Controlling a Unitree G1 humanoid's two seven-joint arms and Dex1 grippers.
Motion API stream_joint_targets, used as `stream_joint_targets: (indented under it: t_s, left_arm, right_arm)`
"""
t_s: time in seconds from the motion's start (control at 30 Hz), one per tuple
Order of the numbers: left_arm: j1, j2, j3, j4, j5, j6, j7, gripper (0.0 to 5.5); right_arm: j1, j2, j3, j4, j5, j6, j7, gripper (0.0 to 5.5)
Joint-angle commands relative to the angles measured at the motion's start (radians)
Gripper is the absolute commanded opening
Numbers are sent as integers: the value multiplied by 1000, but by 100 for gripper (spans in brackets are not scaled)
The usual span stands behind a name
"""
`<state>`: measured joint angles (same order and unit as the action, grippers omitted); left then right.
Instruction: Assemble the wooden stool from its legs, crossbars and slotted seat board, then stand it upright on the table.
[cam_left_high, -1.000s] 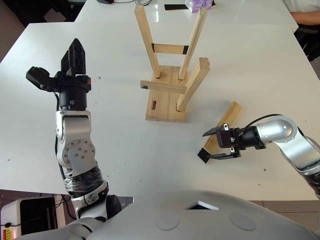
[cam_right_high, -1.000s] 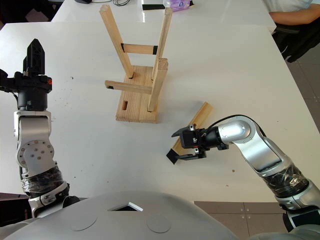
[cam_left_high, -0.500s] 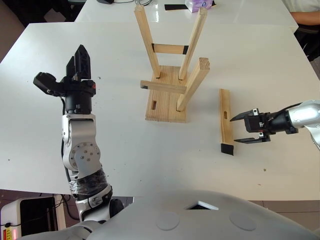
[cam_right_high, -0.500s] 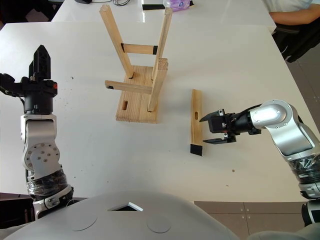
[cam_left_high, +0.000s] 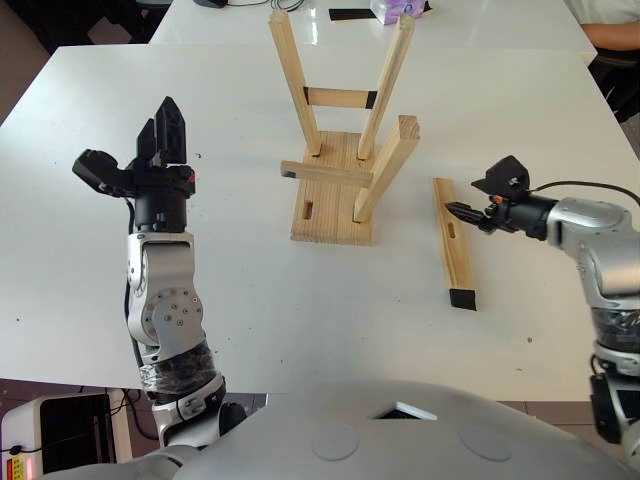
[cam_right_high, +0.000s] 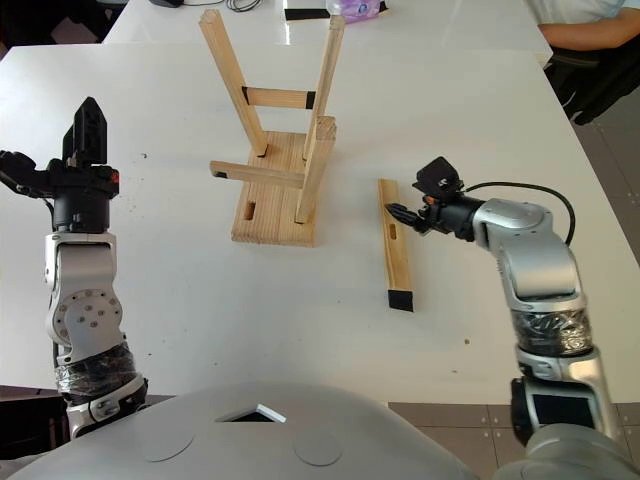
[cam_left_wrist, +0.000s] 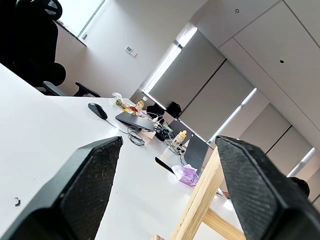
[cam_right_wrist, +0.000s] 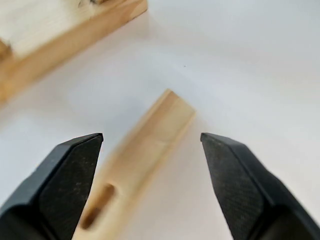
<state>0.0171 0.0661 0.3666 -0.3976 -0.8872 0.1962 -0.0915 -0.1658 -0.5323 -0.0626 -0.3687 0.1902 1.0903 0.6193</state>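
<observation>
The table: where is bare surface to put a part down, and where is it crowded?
Bare table: the wide strip between the left gripper and the half-built stool, and the near edge in front of both. Crowded: the narrow gap between the stool and the loose leg, where the right gripper is open at the leg's far end.

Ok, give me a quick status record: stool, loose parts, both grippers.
stool: seat board flat on the table, three legs standing in it, two crossbars fitted
open slot: near-left corner of the board
loose leg: lying flat right of the board
right gripper: open, at the loose leg's far end, not closed on it
left gripper: open, empty, raised at left
</observation>
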Motion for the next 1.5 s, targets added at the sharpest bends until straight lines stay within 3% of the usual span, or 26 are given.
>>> stream_joint_targets:
  t_s: [0.03, 0.3, 0.73, 0.97, 1.3, 1.5]
  left_arm:
    - [38, -9, -7, -30, 21, -9, 0, 346]
    - [64, -32, -33, -37, 42, -25, 1, 346]
    - [111, -77, -57, -62, 72, -66, 6, 346]
    - [122, -91, -62, -73, 81, -74, 17, 346]
    - [70, -25, -38, -52, 91, -27, 39, 346]
    - [40, -1, -25, -41, 73, -7, 36, 346]
  right_arm:
    - [60, 116, -46, -193, -11, 278, -163, 362]
    - [161, 89, 37, -222, -22, 268, -245, 362]
    - [331, -204, 35, -206, 53, 134, -67, 362]
    - [380, -233, 74, -173, 49, 42, -52, 362]
    - [435, -272, 38, -142, 63, -90, 7, 210]
    - [479, -302, 57, -56, 28, -233, 36, 206]
